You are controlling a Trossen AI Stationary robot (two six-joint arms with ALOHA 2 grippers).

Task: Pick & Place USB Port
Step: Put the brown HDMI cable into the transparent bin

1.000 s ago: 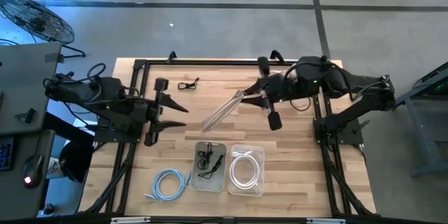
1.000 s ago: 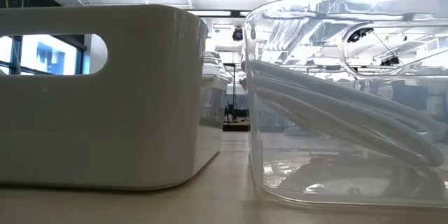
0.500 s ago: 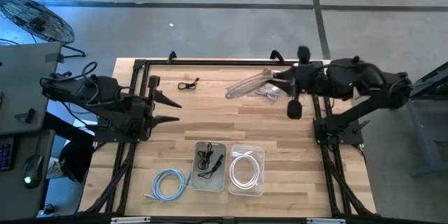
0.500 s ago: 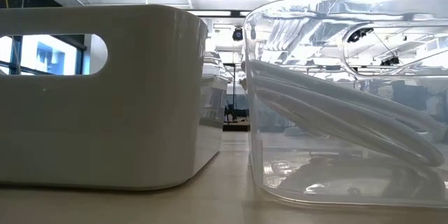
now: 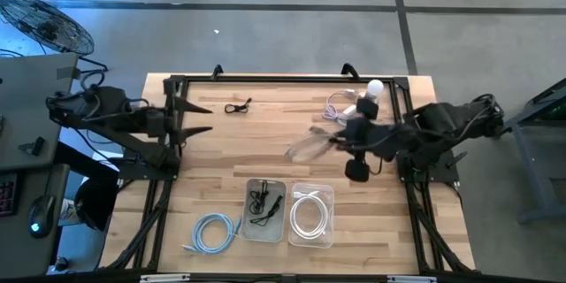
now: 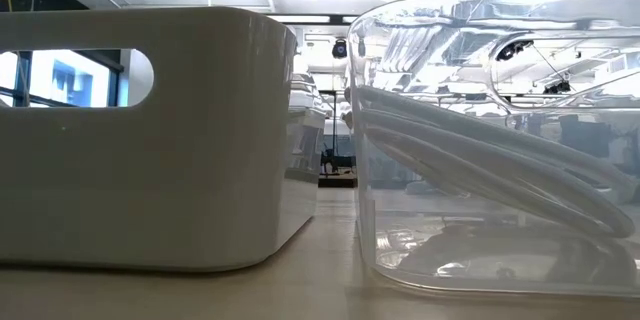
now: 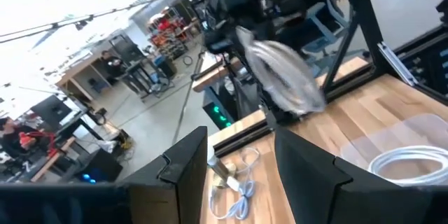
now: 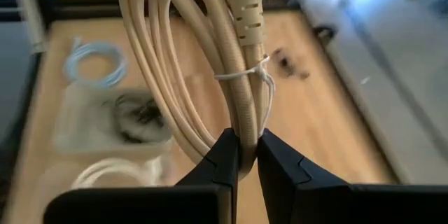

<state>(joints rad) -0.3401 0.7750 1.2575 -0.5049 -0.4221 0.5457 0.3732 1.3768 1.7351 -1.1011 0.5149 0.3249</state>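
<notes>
The right gripper (image 8: 243,155) was shut tight on a bundled white cable (image 8: 210,63); the cable sat pinched between its two fingers (image 8: 217,164) and stuck out past the tips, tied with a thin white tie; seen from above, the cable (image 5: 311,144) hung over the wooden table (image 5: 221,141), up from the clear bin (image 5: 310,215); the left gripper (image 5: 196,119) waited at the table's left side, its jaws apart with nothing between them.

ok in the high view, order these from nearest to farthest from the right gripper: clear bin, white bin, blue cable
Right gripper holds a cable bundle above mid-table.
1. Clear bin, just below it on the picture.
2. White bin, farther left.
3. Blue cable, near the front-left.
</notes>
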